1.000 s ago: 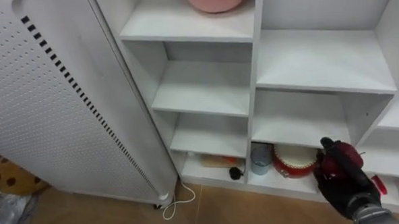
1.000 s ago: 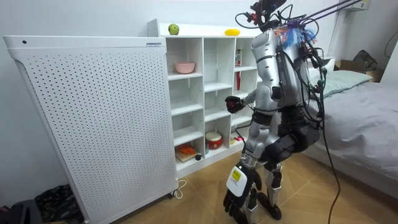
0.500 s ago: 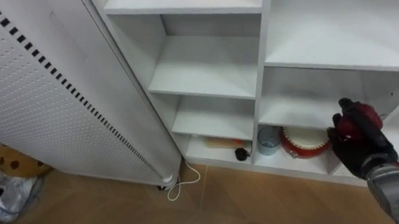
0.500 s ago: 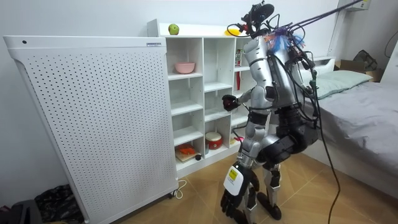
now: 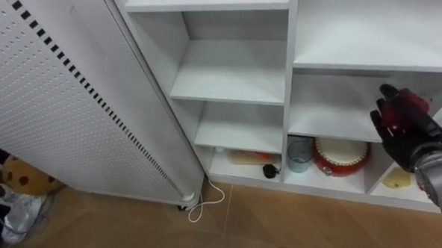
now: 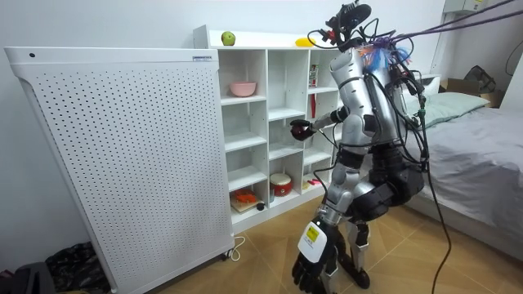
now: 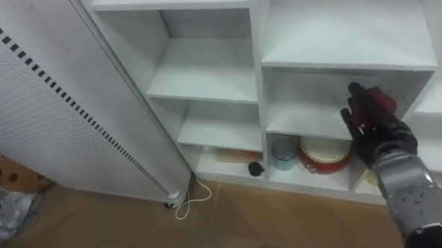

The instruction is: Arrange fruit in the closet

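Right hand [image 5: 407, 137] opening around a red fruit [image 5: 410, 102], before a middle shelf of the closet [image 5: 293, 68]. Fingers cover most of the fruit; its axis and heading are indeterminable.

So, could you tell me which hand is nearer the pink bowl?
Right. The right hand, opening around a red fruit, is raised before the shelves below the pink bowl; the left hand hangs near the floor.
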